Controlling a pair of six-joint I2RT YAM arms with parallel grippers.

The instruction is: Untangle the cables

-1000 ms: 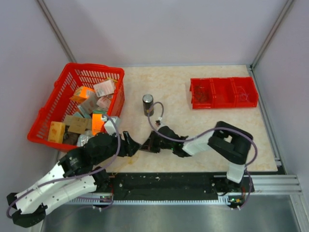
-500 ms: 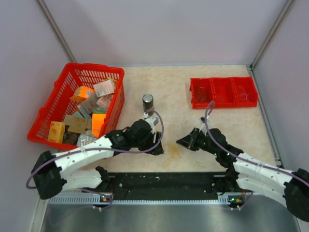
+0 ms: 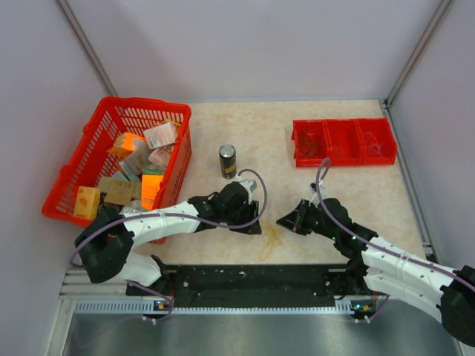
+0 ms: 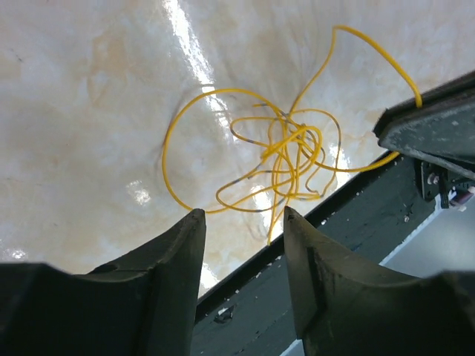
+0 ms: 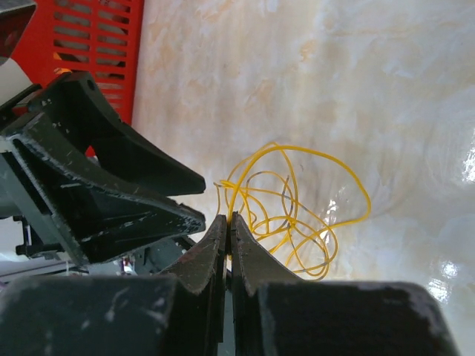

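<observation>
Lying on the pale counter (image 3: 267, 133) near its front edge, the cables (image 4: 286, 159) are seen as a loose yellow tangle. The left hand (image 4: 241, 219) is held spread apart beside it, while the right hand (image 5: 228, 219) is pinched together on one yellow strand.

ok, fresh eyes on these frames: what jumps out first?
The cables: a thin yellow tangle near the front edge of the table, squarely between both arms. The right gripper is shut, seemingly pinching a strand, while the left gripper hovers open over the tangle. After that, the red basket crammed with boxes on the left.
</observation>
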